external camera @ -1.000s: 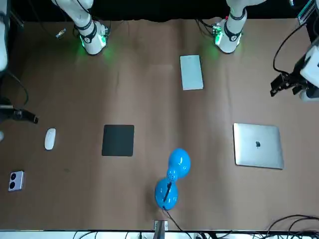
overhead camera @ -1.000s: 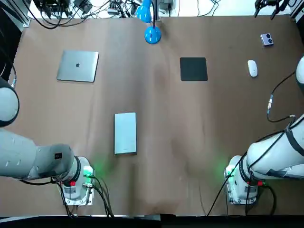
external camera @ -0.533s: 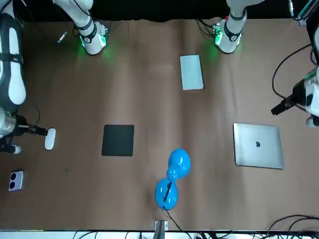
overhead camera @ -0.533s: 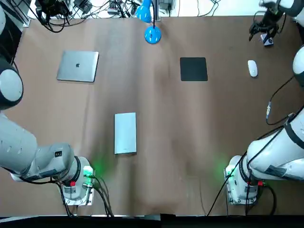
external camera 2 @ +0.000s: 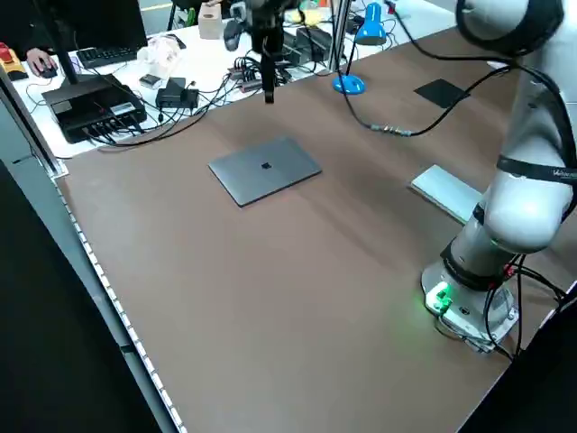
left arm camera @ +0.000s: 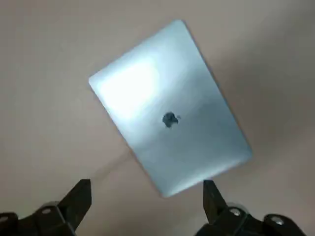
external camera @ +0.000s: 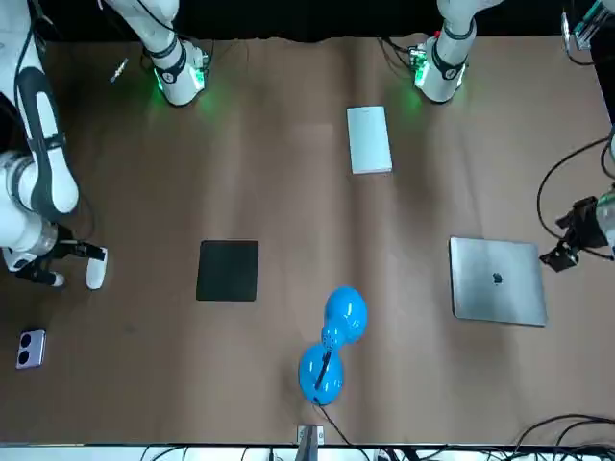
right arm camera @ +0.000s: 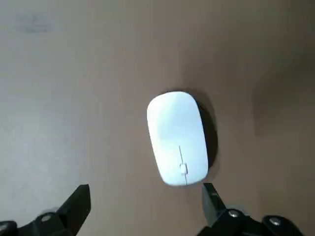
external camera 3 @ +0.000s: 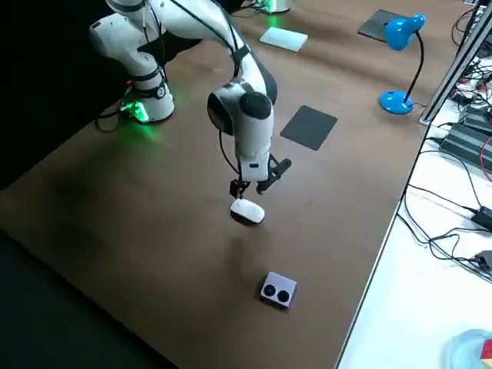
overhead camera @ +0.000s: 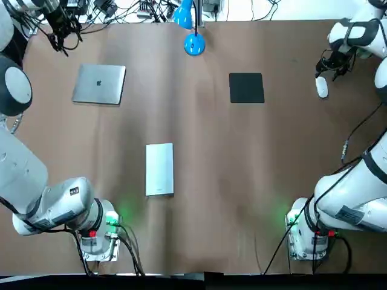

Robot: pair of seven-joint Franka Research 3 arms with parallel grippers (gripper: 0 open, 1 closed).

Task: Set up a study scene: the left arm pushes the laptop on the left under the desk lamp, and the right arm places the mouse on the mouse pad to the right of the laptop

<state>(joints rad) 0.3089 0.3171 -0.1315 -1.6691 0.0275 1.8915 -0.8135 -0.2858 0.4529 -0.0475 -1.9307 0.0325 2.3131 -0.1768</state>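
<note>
White mouse (overhead camera: 321, 87) lies at the top view's right edge, apart from the black mouse pad (overhead camera: 247, 87), beneath the spread right end effector (right arm camera: 145, 189). Silver laptop (overhead camera: 99, 84) sits upper left, near the spread left end effector (left arm camera: 146, 183).

Left arm (overhead camera: 21, 175) reaches far forward on its own side, wrist turned down. Left tool (left arm camera: 146, 186) points straight down, fingers (left arm camera: 78, 196) spread wide. Right arm (overhead camera: 357, 193) stretches far forward on its side, elbow raised. Right tool (right arm camera: 145, 188) hangs low, pointing down, both fingers wide apart.
</note>
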